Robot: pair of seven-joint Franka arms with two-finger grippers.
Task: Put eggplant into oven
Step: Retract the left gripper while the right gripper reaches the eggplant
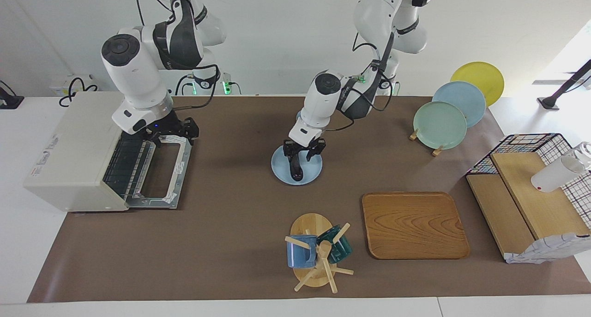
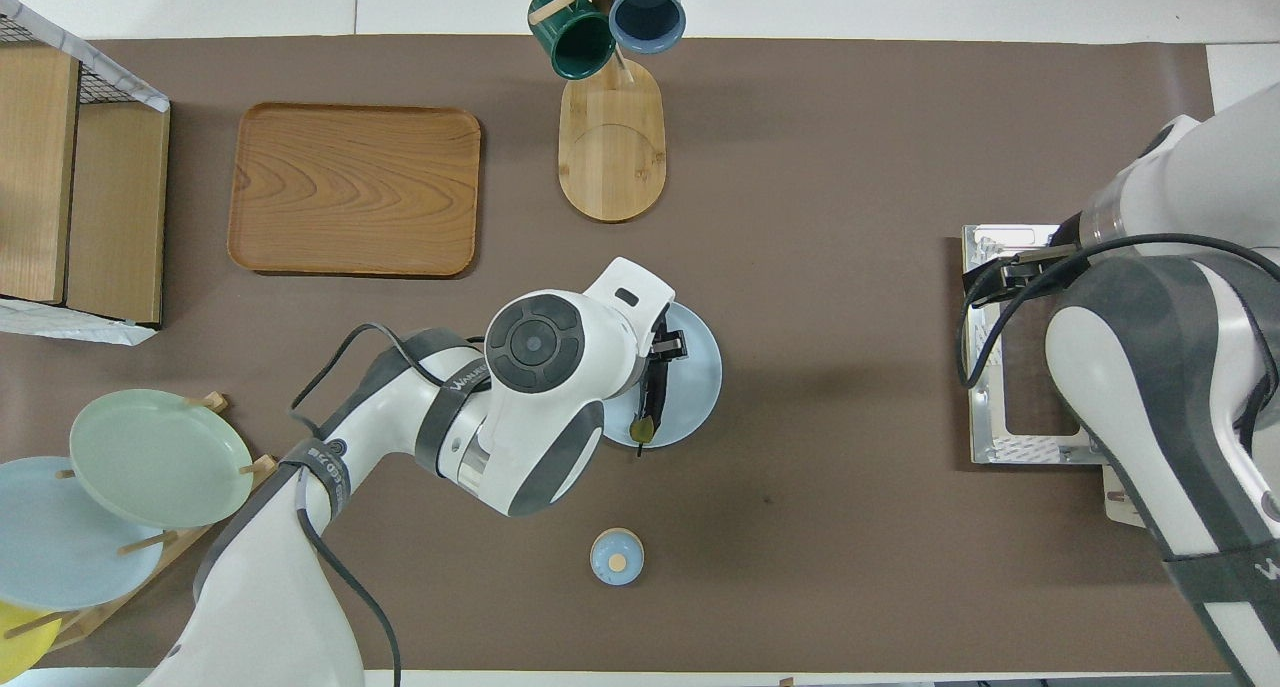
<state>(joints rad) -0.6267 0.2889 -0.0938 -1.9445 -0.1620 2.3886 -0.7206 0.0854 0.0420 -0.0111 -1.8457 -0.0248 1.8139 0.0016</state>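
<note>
The eggplant (image 1: 297,169) (image 2: 648,397) lies dark and slim on a light blue plate (image 1: 281,167) (image 2: 697,387) at the table's middle. My left gripper (image 1: 303,153) (image 2: 662,351) is down over the eggplant's end farther from the robots, its fingers apart on either side of it. The cream oven (image 1: 69,155) stands at the right arm's end, and its door (image 1: 179,178) (image 2: 990,397) is dropped flat and open, the rack showing inside. My right gripper (image 1: 171,134) (image 2: 1015,272) hangs open over the door's end farther from the robots.
A wooden tray (image 1: 413,224) and a mug tree (image 1: 318,254) with two mugs stand farther from the robots. A plate rack (image 1: 441,123) and a wire basket with wooden boards (image 1: 531,197) fill the left arm's end. A small blue knobbed lid (image 2: 617,557) lies nearer the robots than the plate.
</note>
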